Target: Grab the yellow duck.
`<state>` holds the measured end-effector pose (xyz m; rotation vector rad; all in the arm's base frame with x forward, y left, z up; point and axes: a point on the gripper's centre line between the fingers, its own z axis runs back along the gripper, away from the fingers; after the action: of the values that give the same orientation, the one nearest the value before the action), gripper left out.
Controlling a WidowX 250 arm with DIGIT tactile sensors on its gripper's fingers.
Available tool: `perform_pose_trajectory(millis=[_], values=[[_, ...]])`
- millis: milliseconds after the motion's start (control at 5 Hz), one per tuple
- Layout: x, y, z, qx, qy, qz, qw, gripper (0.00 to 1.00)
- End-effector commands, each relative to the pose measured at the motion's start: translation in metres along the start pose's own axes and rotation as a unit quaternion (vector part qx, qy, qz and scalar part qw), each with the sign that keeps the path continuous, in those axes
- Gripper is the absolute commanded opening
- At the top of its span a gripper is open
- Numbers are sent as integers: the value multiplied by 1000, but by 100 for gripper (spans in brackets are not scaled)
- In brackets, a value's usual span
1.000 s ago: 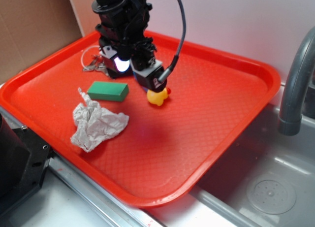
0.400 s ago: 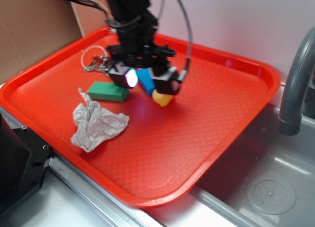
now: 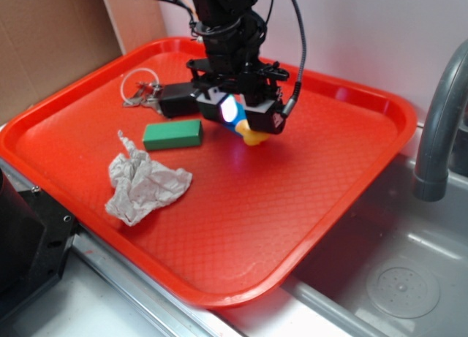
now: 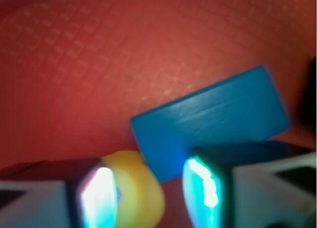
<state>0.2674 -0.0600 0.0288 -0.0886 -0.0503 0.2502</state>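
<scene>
End effector (image 4: 151, 193) sits low over the red tray (image 3: 365, 110), fingers spread w/ a gap, nothing pinched yet. Yellow duck (image 4: 133, 193) lies in that gap, hugging one finger, so closing should catch it. Blue block (image 4: 210, 121) touches the duck's far side, prob. crowding the grasp. Green block (image 3: 172, 134) & crumpled paper (image 3: 145, 186) lie clear of the duck.

Duck (image 4: 133, 196) beside block (image 4: 210, 120), on tray (image 3: 307, 198).

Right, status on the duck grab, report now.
End effector open, low over the tray. Duck between the fingers, not gripped. Blue block close beside it, crowding one finger.
</scene>
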Motion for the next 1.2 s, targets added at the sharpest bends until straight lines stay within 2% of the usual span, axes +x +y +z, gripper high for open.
perform_pose_trajectory(millis=[0, 200, 400, 600, 800, 1000], values=[[-12, -30, 32, -11, 6, -96, 995, 0], [-21, -41, 60, 5, -6, -150, 989, 0], [-34, -43, 90, 21, -41, -197, 979, 0], [-38, -31, 94, 8, -51, -200, 978, 76], [-32, -27, 77, -8, -42, -232, 972, 100], [-23, -35, 45, -39, -35, -268, 962, 100]])
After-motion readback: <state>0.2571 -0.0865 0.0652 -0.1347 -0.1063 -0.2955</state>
